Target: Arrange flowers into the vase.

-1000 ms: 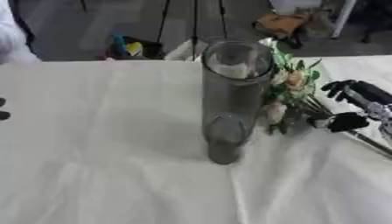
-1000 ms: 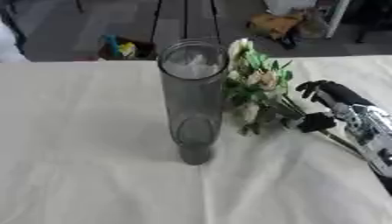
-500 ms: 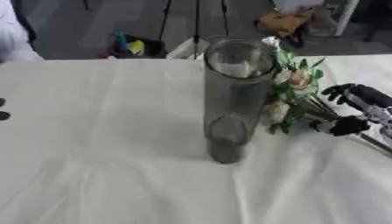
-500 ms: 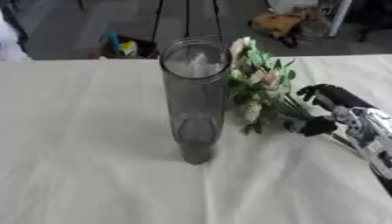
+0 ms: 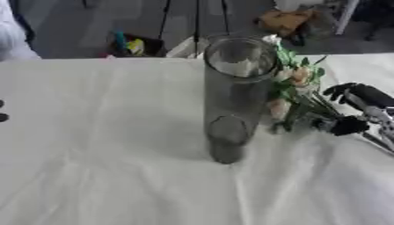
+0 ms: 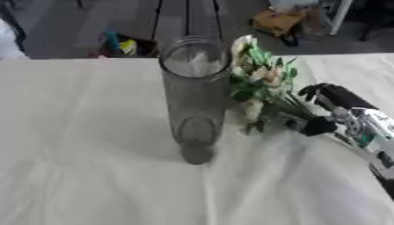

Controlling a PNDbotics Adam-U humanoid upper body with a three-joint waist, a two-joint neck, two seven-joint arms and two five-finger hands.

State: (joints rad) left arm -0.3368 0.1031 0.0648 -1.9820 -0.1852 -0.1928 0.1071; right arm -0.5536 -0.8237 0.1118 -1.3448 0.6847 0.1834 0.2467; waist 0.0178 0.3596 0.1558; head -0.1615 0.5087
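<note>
my right hand [image 6: 329,110] is open at the stems of the flowers [image 6: 258,79], which lie on the white tablecloth [image 6: 92,145] just right of the upright glass vase [image 6: 194,94], blooms near its rim.

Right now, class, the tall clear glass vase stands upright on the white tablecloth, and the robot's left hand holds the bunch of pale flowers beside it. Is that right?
One thing is wrong: neither hand holds the bunch of pale flowers. The right eye view shows the right hand coming in from the right, fingers open at the stems. The tall clear glass vase does stand upright on the white tablecloth.
</note>
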